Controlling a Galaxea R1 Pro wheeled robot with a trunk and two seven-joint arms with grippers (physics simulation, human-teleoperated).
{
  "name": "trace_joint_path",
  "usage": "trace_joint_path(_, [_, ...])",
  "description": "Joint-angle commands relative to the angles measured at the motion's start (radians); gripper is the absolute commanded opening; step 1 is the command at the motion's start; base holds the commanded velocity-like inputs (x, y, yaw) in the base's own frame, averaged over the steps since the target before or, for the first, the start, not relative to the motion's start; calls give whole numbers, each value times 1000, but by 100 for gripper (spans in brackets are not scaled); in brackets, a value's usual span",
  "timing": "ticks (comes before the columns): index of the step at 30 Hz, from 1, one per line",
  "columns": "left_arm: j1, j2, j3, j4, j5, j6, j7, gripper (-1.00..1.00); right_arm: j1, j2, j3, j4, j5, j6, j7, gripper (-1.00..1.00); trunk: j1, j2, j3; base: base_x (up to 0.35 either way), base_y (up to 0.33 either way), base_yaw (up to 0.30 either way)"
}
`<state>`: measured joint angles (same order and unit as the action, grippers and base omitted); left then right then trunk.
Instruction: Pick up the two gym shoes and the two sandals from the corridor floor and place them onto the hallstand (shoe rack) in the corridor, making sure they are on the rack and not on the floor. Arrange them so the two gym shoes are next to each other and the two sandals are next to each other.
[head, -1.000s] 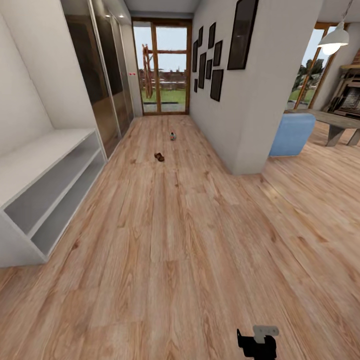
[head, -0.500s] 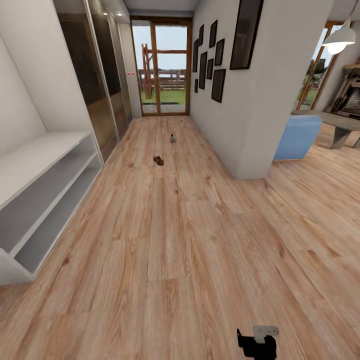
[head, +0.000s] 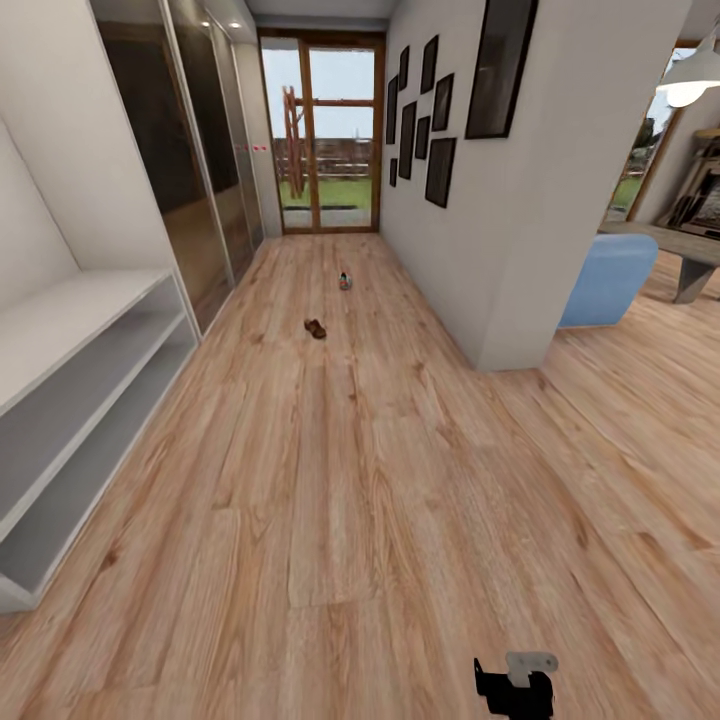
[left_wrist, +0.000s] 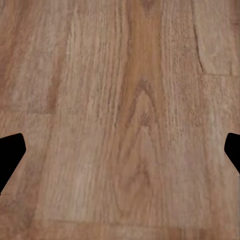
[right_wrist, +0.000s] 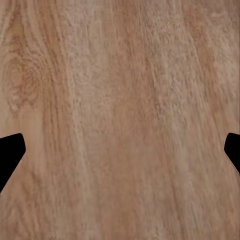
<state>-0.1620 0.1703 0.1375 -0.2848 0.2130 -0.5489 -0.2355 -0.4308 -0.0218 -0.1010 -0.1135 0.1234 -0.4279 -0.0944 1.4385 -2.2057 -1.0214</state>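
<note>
The hallstand (head: 80, 340) runs along the wall at my left, its top and two shelf levels bare, so nothing is racked yet. Further right and well down the corridor floor (head: 340, 520) I count one brown sandal (head: 316, 328), or possibly a pair lying together, too small to tell; beyond it, nearer the glass door (head: 320, 135), one pale gym shoe (head: 345, 281), again maybe two. That's my worry: four pieces of footwear are wanted and I can only make out two blobs from here, so I could miscount or drive past one. Rolling in too fast might also nudge a shoe along the planks. My left end effector (left_wrist: 120, 160) has its fingers spread wide over bare planks, holding nothing; my right end effector (right_wrist: 120, 155) is the same, wide apart and empty.
</note>
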Motion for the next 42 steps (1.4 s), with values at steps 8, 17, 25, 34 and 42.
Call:
trace_joint_path(8, [-1, 0, 1, 1, 10, -1, -10, 100, -1, -2, -8, 1, 13, -3, 2, 100, 0, 0, -1, 340, 0, 0])
trace_joint_path(17, [-1, 0, 1, 1, 10, 0, -10, 100, 0, -11, -8, 3, 14, -3, 2, 100, 0, 0, -1, 340, 0, 0])
trace_joint_path(25, [-1, 0, 1, 1, 9, -1, -10, 100, 0, -13, -7, 3, 15, -3, 3, 100, 0, 0, -1, 340, 0, 0])
trace_joint_path(34, [-1, 0, 2, 1, 9, -1, -9, 100, 0, -13, -7, 3, 15, -3, 2, 100, 0, 0, -1, 340, 0, 0])
trace_joint_path(42, [-1, 0, 2, 1, 9, -1, -10, 100, 0, -13, -6, 3, 15, -3, 1, 100, 0, 0, -1, 340, 0, 0])
